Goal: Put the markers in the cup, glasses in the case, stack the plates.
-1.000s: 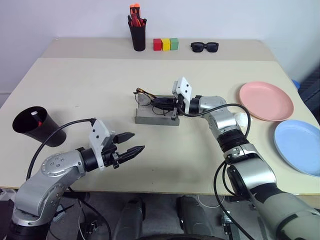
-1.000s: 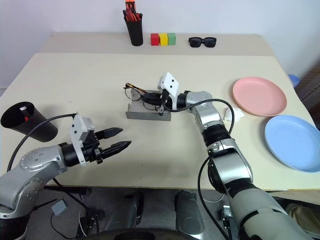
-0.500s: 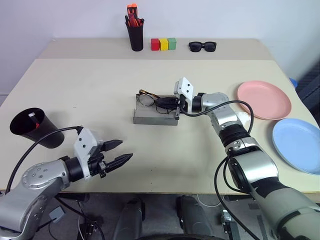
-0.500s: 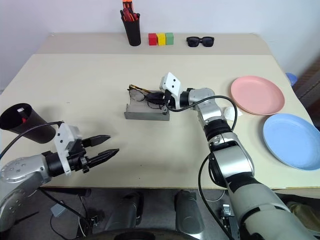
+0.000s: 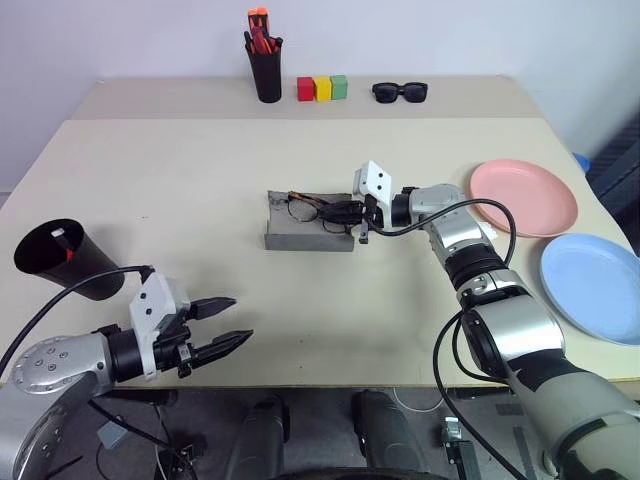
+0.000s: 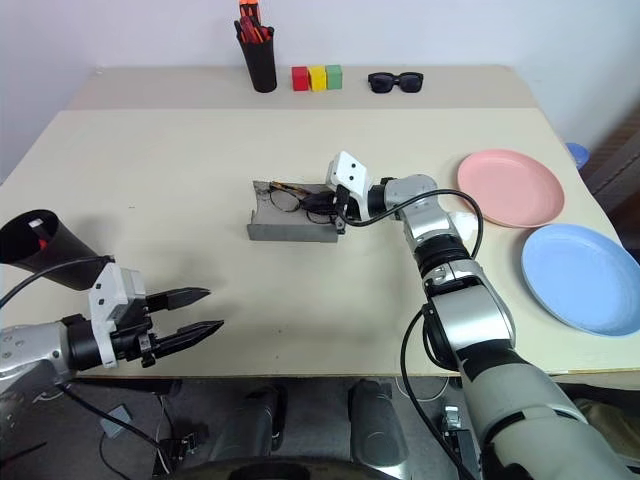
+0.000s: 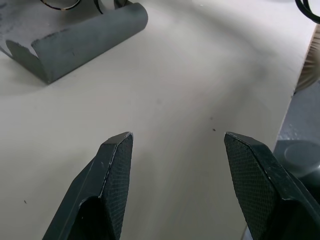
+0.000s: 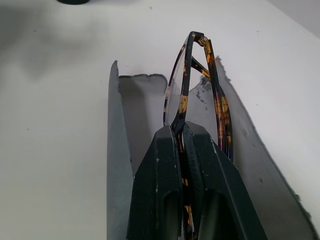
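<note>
Two grippers are working: left of the case (image 5: 310,228), the left gripper (image 5: 222,323) is hovering spread open and empty, while the right gripper (image 5: 352,212) is pinching the glasses (image 5: 312,207) over the open case. Lowering and releasing seems next.

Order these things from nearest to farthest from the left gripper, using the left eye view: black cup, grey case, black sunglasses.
From the left gripper:
1. The black cup, standing upright near the table's left edge.
2. The grey case, open at the middle of the table.
3. The black sunglasses, at the far edge.
</note>
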`<action>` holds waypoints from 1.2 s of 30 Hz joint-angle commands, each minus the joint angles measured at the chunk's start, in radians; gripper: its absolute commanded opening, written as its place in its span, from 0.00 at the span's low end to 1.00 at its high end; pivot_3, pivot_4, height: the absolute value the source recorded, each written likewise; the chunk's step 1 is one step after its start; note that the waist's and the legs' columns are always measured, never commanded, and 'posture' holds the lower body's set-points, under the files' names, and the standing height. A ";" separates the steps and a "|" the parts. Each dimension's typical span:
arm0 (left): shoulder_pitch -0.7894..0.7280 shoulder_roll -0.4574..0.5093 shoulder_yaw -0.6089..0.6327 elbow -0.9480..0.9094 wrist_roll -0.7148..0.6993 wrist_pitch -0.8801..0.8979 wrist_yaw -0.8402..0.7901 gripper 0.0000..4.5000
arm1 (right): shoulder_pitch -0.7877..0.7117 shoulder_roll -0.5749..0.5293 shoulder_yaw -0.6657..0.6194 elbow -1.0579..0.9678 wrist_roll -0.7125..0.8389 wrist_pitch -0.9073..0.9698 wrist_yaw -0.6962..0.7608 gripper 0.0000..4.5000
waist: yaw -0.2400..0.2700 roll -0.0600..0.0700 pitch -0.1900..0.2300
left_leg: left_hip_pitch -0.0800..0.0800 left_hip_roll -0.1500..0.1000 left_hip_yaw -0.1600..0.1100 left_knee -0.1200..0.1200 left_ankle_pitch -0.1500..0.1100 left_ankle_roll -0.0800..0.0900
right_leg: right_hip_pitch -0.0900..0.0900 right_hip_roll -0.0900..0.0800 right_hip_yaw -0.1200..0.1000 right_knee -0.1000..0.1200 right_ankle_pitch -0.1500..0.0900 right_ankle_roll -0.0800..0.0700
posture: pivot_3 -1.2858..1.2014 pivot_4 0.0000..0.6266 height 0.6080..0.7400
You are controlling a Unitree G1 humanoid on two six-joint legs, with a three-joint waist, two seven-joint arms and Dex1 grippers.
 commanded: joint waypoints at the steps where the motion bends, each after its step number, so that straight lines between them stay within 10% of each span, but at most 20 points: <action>1: 0.004 0.010 0.027 -0.005 0.003 -0.032 -0.009 0.66 | -0.031 -0.008 -0.010 -0.010 0.001 -0.001 0.018 0.02 | 0.000 0.000 0.000 | 0.000 0.000 0.000 0.000 0.000 0.000 | 0.000 0.000 0.000 0.000 0.000 0.000 | 0.52 0.24 1.00; 4: 0.005 0.009 0.021 -0.006 0.007 -0.036 -0.008 0.66 | -0.027 -0.007 -0.008 -0.013 -0.002 -0.001 0.024 0.02 | 0.000 0.000 0.000 | 0.000 0.000 0.000 0.000 0.000 0.000 | 0.000 0.000 0.000 0.000 0.000 0.000 | 0.52 0.24 1.00; 7: 0.001 0.009 0.016 -0.002 0.011 -0.043 -0.006 0.66 | -0.025 -0.008 -0.001 -0.026 -0.002 0.031 0.057 0.22 | 0.000 0.000 0.000 | 0.000 0.000 0.000 0.000 0.000 0.000 | 0.000 0.000 0.000 0.000 0.000 0.000 | 0.52 0.24 1.00; 14: -0.018 0.001 0.000 0.006 0.020 -0.048 0.003 0.66 | -0.014 -0.002 -0.016 -0.053 0.000 0.027 0.033 0.99 | 0.000 0.000 0.000 | 0.000 0.000 0.000 0.000 0.000 0.000 | 0.000 0.000 0.000 0.000 0.000 0.000 | 0.52 0.24 1.00; 25: -0.364 -0.065 -0.090 0.091 -0.022 0.050 0.168 0.66 | 0.129 -0.098 -0.115 -0.441 0.152 0.305 0.024 0.99 | 0.013 0.000 0.000 | 0.000 0.000 -0.001 0.001 0.000 0.000 | 0.001 0.000 0.000 0.000 0.000 0.000 | 0.52 0.24 1.00; 32: -0.824 -0.116 -0.220 0.468 0.169 0.073 0.339 0.02 | 0.388 -0.199 -0.179 -0.847 0.210 0.514 -0.120 1.00 | 0.026 0.000 0.000 | 0.000 0.000 0.000 0.002 0.000 0.000 | 0.000 0.000 0.000 0.001 0.000 0.001 | 0.52 0.24 1.00; 36: -1.032 -0.150 -0.286 0.706 0.282 0.027 0.373 0.01 | 0.489 -0.208 -0.202 -0.978 0.227 0.573 -0.208 1.00 | 0.022 0.000 0.000 | -0.001 0.000 -0.001 0.002 0.000 0.000 | 0.000 0.001 -0.001 0.001 0.000 0.001 | 0.52 0.24 1.00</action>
